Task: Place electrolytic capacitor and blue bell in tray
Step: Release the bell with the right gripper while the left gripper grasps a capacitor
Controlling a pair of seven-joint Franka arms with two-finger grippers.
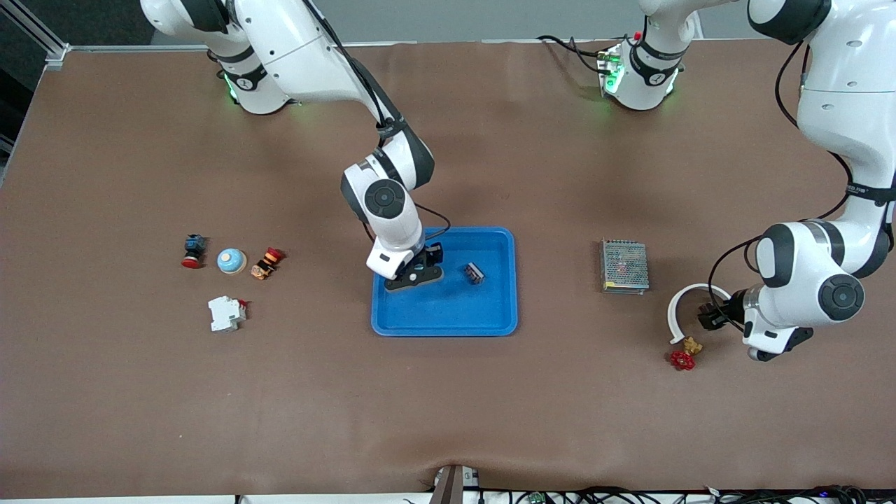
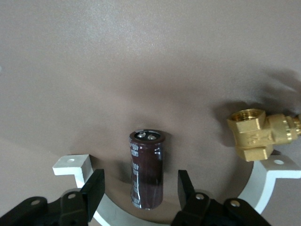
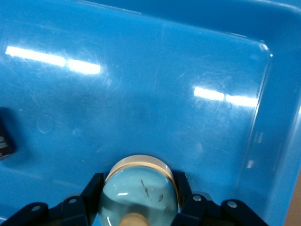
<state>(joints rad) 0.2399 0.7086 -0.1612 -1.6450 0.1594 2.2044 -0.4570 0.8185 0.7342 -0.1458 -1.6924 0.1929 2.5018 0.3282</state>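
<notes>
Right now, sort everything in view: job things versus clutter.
Job: tray; electrolytic capacitor, between the fingers of the open left gripper; blue bell, held in the right gripper over the tray.
Lying about: black part in the tray; mesh box; white bracket; brass valve; white breaker; two push buttons; another pale-blue bell.

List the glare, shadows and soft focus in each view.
Right wrist view: bright strip reflections glare on the tray floor. Left wrist view: the capacitor casts a soft shadow; the brass valve looks slightly blurred. Front view: even light, faint shadows under both arms.
</notes>
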